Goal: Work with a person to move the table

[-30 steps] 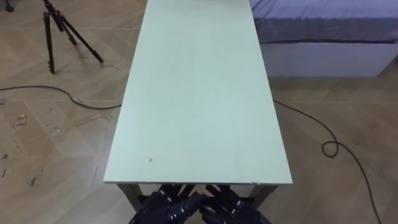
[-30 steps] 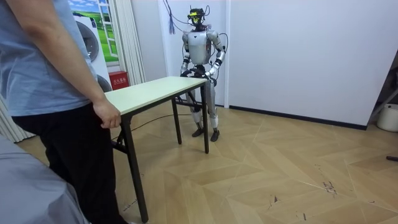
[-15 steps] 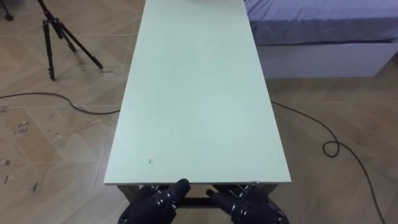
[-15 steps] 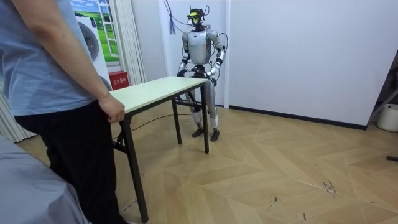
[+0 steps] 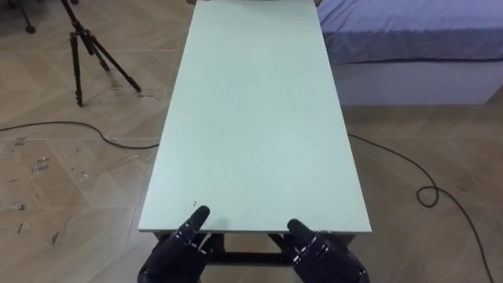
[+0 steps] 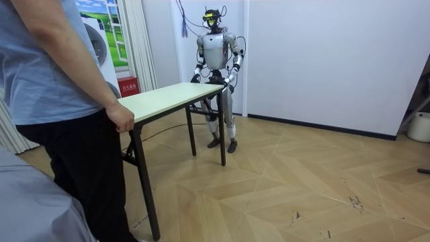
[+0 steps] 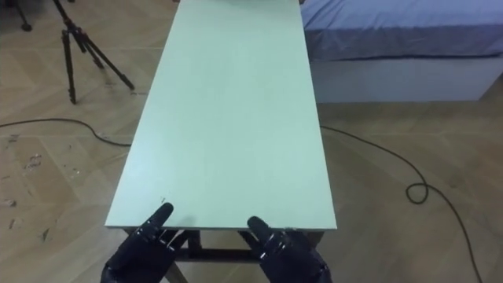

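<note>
At the table (image 5: 255, 118) edge, left hand (image 5: 174, 251) and right hand (image 5: 324, 255) wait, grip unclear; a loose hold could drop it.

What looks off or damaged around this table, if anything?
Nothing serious. The table top looks flat, with only a tiny dark speck near the robot's end; the floor on its left shows scuffs.

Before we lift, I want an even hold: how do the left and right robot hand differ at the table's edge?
The left robot hand reaches further onto the table top; the right robot hand barely crosses the edge. The left robot hand sits nearer its corner than the right robot hand does. Both are dark and sit mostly below the near edge.
</note>
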You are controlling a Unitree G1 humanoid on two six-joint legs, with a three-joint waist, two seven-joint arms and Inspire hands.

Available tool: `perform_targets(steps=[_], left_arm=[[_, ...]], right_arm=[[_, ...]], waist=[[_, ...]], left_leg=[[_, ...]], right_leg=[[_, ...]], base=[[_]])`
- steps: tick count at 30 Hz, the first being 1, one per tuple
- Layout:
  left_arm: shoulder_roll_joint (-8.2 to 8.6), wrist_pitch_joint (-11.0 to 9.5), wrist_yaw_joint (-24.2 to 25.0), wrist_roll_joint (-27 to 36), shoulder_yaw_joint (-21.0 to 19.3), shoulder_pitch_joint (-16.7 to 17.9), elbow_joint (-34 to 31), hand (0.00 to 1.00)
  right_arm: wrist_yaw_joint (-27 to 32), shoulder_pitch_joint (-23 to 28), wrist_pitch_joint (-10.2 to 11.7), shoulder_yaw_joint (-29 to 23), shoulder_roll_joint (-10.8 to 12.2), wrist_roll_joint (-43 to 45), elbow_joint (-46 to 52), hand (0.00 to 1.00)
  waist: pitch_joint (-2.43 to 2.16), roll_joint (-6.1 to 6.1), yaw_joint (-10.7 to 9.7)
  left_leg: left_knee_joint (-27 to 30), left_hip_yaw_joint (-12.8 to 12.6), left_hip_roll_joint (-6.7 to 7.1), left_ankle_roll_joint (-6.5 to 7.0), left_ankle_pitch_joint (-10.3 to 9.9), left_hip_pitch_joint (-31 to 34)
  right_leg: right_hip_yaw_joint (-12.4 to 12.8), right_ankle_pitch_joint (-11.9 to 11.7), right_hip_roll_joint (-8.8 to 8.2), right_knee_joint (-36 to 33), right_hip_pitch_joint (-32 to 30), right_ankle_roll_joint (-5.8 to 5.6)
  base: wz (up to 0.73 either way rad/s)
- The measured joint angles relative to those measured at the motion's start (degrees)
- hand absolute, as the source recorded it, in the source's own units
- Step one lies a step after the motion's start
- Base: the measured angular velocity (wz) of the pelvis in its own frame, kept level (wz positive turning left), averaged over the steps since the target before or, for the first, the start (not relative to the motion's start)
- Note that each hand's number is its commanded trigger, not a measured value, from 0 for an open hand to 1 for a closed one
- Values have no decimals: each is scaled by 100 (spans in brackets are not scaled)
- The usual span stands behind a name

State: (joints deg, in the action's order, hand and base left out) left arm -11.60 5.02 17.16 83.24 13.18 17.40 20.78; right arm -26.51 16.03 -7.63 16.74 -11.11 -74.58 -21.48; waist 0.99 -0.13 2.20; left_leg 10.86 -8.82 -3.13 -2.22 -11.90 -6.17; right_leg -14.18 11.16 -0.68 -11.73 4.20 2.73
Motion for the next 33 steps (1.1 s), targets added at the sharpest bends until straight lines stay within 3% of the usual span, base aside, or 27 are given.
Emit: perform_targets(steps=[5,10,24,29,30,31,32,33], left_arm=[[29,79,-148,168,-5,-11,1,0],[184,89,-279,285,-78,-19,0,0],[371,75,-578,505,-181,-112,-2,0],[453,-31,-717,509,-179,-141,-16,0],[466,-34,-763,510,-178,-157,-17,8],[476,-40,-775,511,-178,-160,-20,62],[500,-66,-797,511,-178,-160,-21,75],[531,-99,-811,511,-178,-160,-22,96]], right_arm=[[175,-24,2,-1,38,-479,1,0],[227,-37,67,-15,49,-831,1,0],[532,-101,183,-83,245,-829,1,0],[753,-144,214,-97,303,-755,16,0],[821,-152,243,-92,312,-754,40,0],[843,-153,265,-83,315,-755,53,82],[889,-153,286,-71,318,-755,74,100],[925,-153,305,-59,318,-756,93,100]], waist=[[9,55,-5],[7,122,-5],[9,128,-59],[12,146,-60],[18,156,-60],[19,162,-61],[21,174,-63],[23,180,-65]], left_leg=[[-9,-4,2,0,0,-52],[-8,-32,-1,0,0,-64],[-4,17,0,0,0,-73],[-4,12,0,0,0,-81],[-4,11,0,0,0,-80],[-4,10,0,0,0,-79],[-4,10,0,0,0,-80],[-4,10,0,0,0,-80]], right_leg=[[-10,0,2,15,79,0],[-15,1,5,19,55,1],[-21,5,5,17,66,7],[-16,5,7,23,69,7],[-16,5,7,25,69,7],[-16,5,7,25,68,7],[-15,5,7,25,68,7],[-15,5,7,24,68,7]], base=[[0],[0],[0],[0],[0],[0],[0],[0]])
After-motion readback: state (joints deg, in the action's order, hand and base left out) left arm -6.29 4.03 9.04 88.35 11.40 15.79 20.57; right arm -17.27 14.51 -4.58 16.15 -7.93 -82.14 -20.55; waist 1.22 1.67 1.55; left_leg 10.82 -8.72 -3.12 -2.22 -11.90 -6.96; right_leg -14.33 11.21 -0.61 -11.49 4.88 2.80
